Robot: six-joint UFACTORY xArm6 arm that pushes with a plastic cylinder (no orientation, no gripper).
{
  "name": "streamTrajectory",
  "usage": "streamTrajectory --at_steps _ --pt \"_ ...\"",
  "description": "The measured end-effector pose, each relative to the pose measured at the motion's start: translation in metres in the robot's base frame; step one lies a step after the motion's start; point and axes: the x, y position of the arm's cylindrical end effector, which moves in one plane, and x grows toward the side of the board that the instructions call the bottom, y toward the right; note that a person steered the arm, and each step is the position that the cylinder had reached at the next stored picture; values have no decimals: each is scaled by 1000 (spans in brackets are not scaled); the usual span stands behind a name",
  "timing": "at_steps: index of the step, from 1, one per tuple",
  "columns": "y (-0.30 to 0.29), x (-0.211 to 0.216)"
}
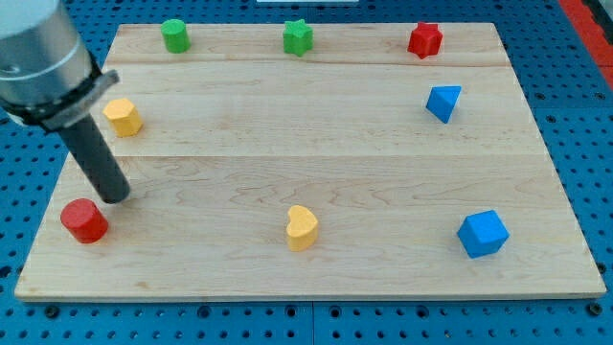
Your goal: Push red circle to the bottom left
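The red circle (84, 220) is a short red cylinder lying near the bottom left of the wooden board (306, 172). My tip (116, 197) rests on the board just up and to the right of the red circle, a small gap apart from it. The dark rod slants up to the grey arm at the view's top left.
A yellow hexagon (123, 116) lies right of the rod. A green cylinder (175, 35), a green star (298, 37) and a red star (424, 40) line the top edge. A blue triangle (442, 102), a blue cube (481, 234) and a yellow heart (301, 227) lie further right.
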Motion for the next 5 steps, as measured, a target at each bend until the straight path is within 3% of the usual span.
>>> streamTrajectory --at_steps 2,5 --pt "-41 34" --pt "-40 -18"
